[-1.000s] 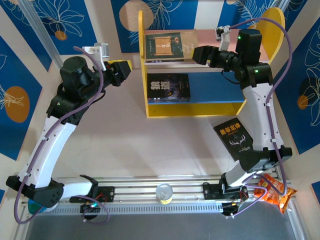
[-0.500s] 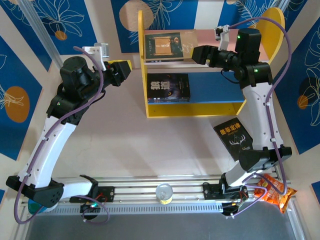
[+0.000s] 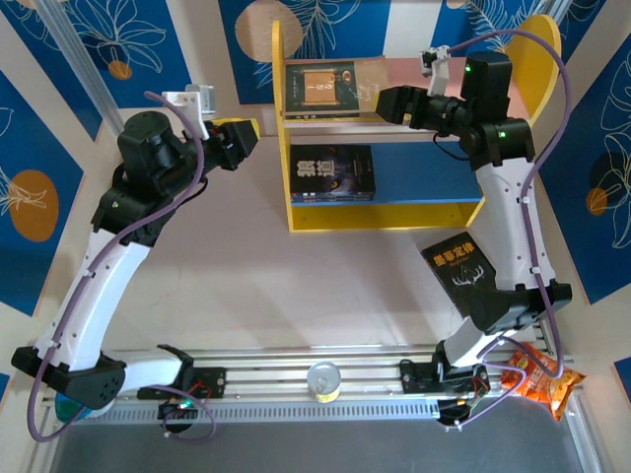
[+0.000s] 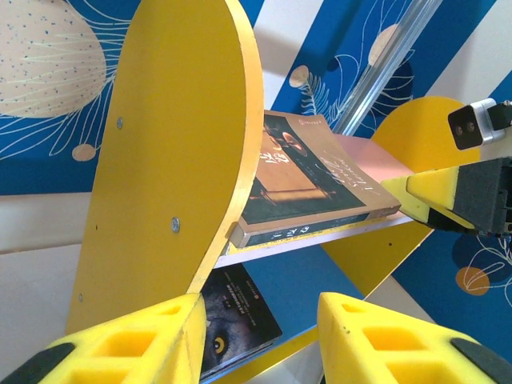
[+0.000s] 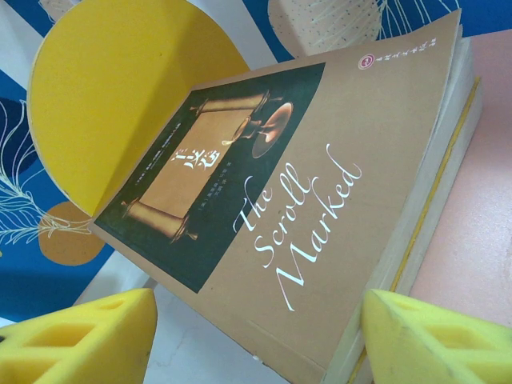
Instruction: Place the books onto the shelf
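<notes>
Your right tool [image 3: 386, 101] has its fingers spread apart at the right edge of the tan scroll book [image 3: 330, 89], which lies flat on the pink upper board [image 3: 406, 73] of the shelf [image 3: 424, 173], atop another book. Your left tool [image 3: 245, 136], fingers likewise apart, sits just left of the yellow side panel [image 3: 278, 69]. A black wolf-eye book [image 3: 333, 173] lies on the lower tier, and another black book [image 3: 461, 271] lies on the bench [image 3: 325, 286].
</notes>
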